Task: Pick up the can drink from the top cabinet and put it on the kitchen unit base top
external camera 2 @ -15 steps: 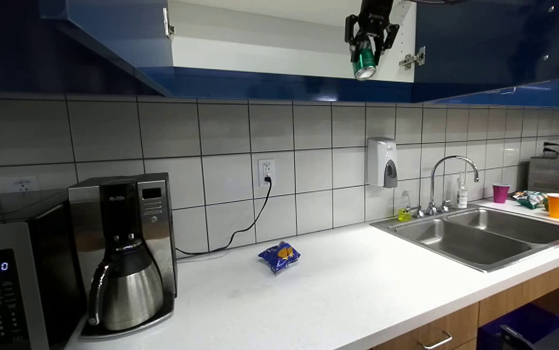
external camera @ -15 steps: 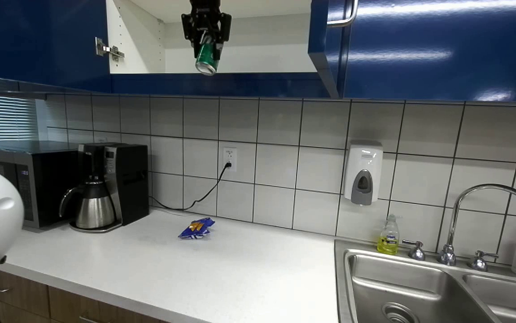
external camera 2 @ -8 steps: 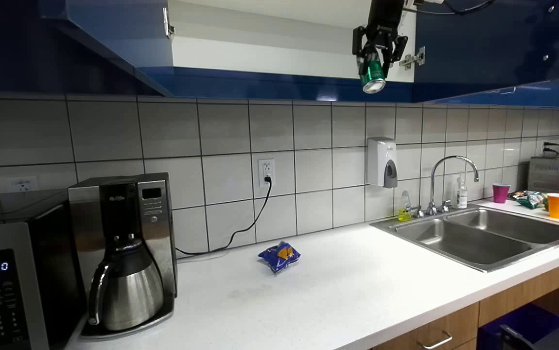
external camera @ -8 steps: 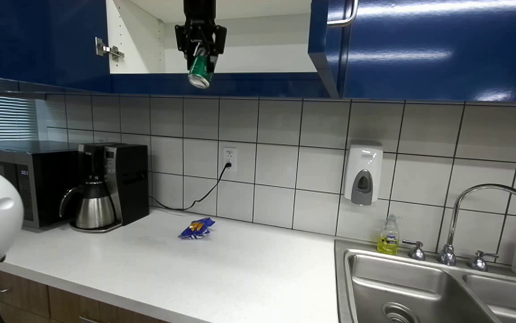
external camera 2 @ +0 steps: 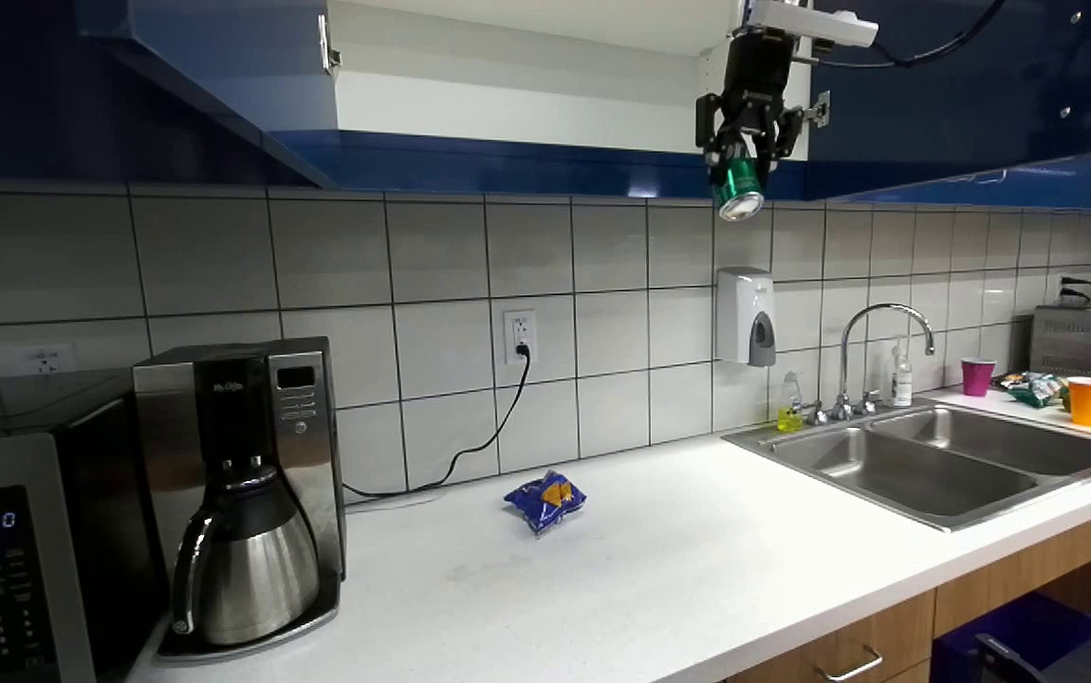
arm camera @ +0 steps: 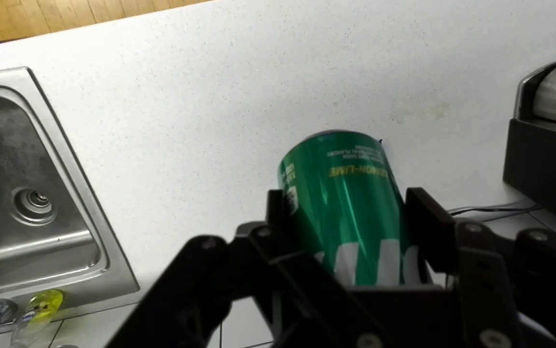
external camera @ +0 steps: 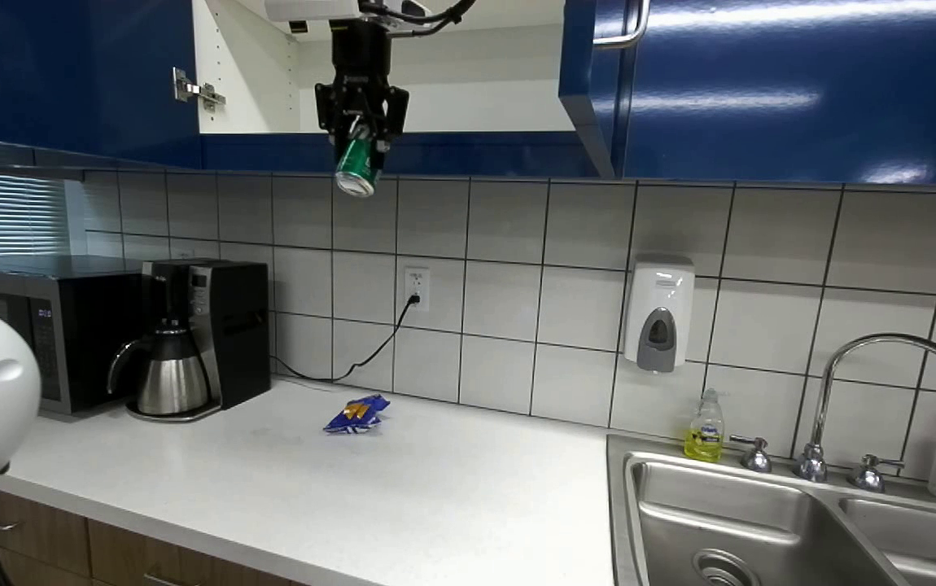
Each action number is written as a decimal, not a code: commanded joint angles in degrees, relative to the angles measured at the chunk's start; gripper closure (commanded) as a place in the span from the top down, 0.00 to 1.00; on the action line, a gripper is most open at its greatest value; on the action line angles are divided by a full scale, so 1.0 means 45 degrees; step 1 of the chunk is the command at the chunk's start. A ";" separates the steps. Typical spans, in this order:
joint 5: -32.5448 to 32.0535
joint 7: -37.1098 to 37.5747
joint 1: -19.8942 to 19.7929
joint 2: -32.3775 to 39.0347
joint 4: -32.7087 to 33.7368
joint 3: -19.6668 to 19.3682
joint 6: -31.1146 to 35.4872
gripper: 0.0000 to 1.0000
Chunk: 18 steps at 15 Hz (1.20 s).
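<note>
My gripper point(external camera: 360, 148) is shut on the green can drink point(external camera: 356, 169), pointing down. Both also show in an exterior view, the gripper point(external camera 2: 741, 163) with the can point(external camera 2: 738, 190). The can is tilted and its pale end faces down. In the wrist view the can point(arm camera: 348, 193) sits between the fingertips point(arm camera: 347, 212). The can hangs in front of the open top cabinet's blue lower edge point(external camera: 476, 153), its end below that edge. The white kitchen unit base top point(external camera: 435, 488) lies well below; it fills much of the wrist view point(arm camera: 186, 121).
A blue-and-yellow packet point(external camera: 356, 414) lies on the counter. A coffee maker point(external camera 2: 242, 493) and microwave point(external camera 2: 14, 531) stand at one end. The steel sink point(external camera: 623, 505) is at the other side. Open blue doors point(external camera: 590, 89) flank the cabinet. A soap dispenser point(external camera: 660, 313) hangs on the wall.
My gripper has moved down with the can, from in front of the cabinet opening to across its lower edge. The white wrist part of the arm has come into view above.
</note>
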 commanded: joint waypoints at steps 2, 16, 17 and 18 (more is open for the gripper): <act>-0.0002 -0.0469 -0.0322 -0.0385 -0.1065 0.0169 0.0721 0.39; -0.0036 -0.1096 -0.0229 -0.0181 -0.3581 0.0285 0.2206 0.39; -0.0021 -0.1131 -0.0224 -0.0172 -0.3752 0.0291 0.2345 0.39; -0.0047 -0.1176 -0.0217 -0.0157 -0.3946 0.0312 0.2486 0.39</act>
